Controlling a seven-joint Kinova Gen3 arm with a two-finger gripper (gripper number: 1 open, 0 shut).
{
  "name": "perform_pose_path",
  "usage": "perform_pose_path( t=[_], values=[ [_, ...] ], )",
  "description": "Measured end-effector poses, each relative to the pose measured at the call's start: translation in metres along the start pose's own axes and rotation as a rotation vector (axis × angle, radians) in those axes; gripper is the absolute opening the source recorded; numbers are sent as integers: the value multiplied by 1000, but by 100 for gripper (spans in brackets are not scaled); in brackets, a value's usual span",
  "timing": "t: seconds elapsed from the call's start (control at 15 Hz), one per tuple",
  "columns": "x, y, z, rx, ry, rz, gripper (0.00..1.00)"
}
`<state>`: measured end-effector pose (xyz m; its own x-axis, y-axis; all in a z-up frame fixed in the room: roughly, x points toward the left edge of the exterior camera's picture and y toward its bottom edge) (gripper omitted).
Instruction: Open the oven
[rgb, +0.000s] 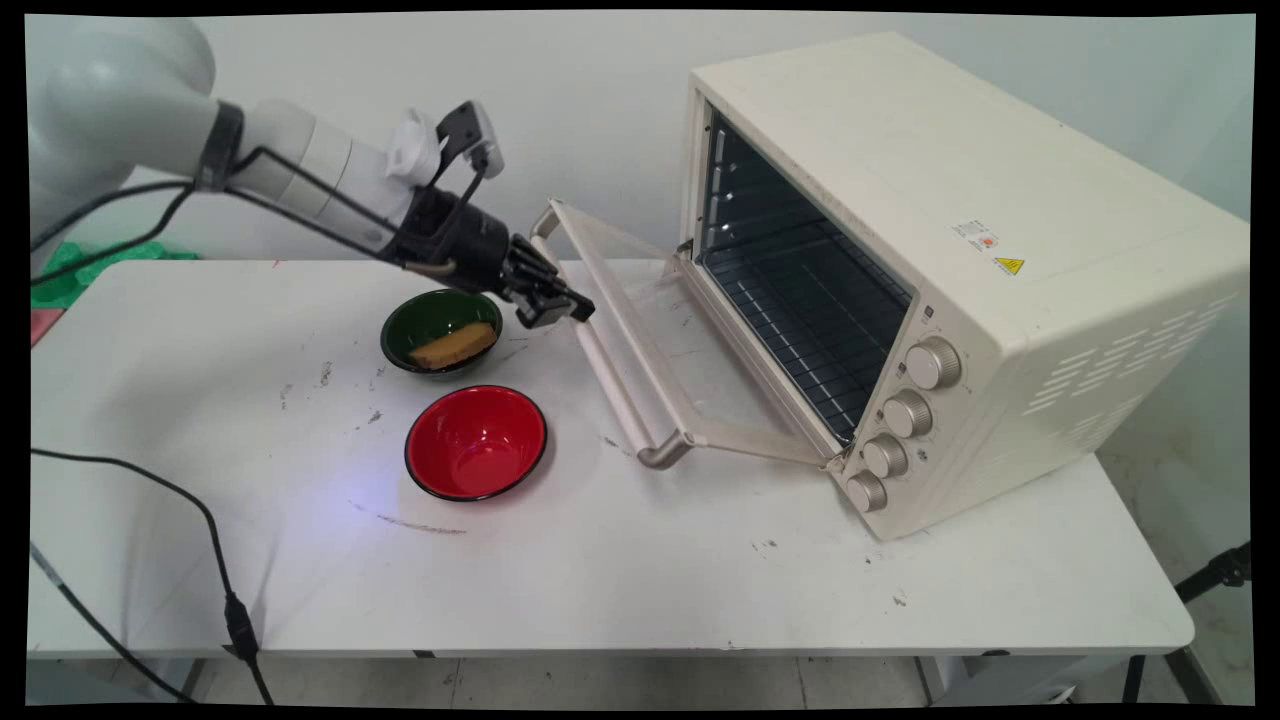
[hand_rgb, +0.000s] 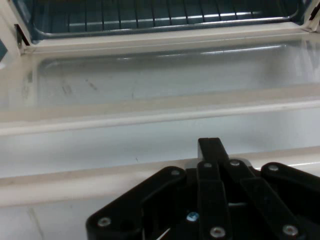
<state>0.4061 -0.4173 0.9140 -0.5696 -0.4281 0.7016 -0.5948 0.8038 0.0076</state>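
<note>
A cream toaster oven (rgb: 960, 230) stands at the table's right with its glass door (rgb: 650, 320) swung partway down, still slanting, and a wire rack (rgb: 800, 300) inside. My gripper (rgb: 572, 308) is shut with nothing between its fingers, its tip against the far end of the door's handle bar (rgb: 610, 380). In the hand view the closed fingertips (hand_rgb: 210, 147) rest over the handle bar (hand_rgb: 100, 150), with the door glass (hand_rgb: 160, 82) and the rack (hand_rgb: 150, 20) beyond. Just under the hand sits a green bowl (rgb: 440, 325) holding a yellow-brown slab (rgb: 455, 345).
An empty red bowl (rgb: 476, 442) sits in front of the green one, left of the handle's near end. A black cable (rgb: 215, 560) trails over the table's front left. Green material (rgb: 90, 265) lies at the back left beyond the table (rgb: 650, 590).
</note>
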Motion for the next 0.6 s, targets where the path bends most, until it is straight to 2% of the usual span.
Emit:
perform_pose_path(
  t=[0.6],
  values=[
    [-51,4,7,-3,94,-14,0]
  ],
)
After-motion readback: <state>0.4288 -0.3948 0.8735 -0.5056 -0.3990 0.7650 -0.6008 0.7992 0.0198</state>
